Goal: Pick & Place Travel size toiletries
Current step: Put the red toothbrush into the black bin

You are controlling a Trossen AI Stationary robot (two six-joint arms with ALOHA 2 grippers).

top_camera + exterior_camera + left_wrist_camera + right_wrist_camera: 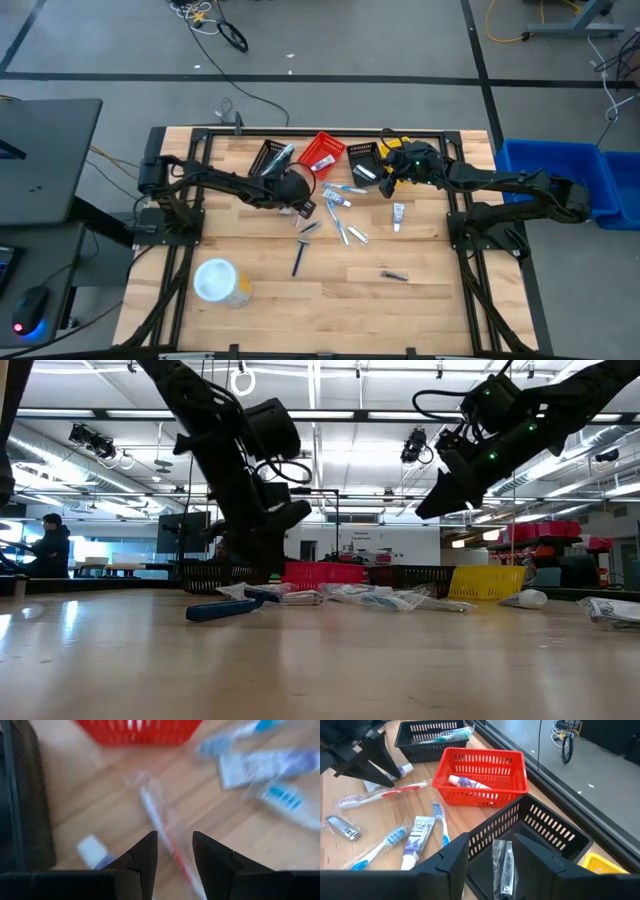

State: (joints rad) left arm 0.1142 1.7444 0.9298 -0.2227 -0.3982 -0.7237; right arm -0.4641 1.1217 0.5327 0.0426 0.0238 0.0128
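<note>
Travel size toiletries lie loose at mid-table: toothbrushes (437,820), a white tube (415,842), a silvery sachet (342,827). My left gripper (174,852) is open and points down at a red-and-white wrapped toothbrush (157,822) flat on the wood, one finger on either side; I cannot tell whether it touches. My right gripper (492,857) is open over the near black basket (545,832). A clear-wrapped dark item (502,865) shows between its fingers, narrower than the gap. The red basket (480,770) holds a tube (462,782).
A second black basket (272,158) with items and a yellow basket (393,148) stand in the far row. A white tube (398,213), a blue-handled item (298,260) and a dark stick (394,275) lie nearer. A white-lidded tub (220,280) stands near left.
</note>
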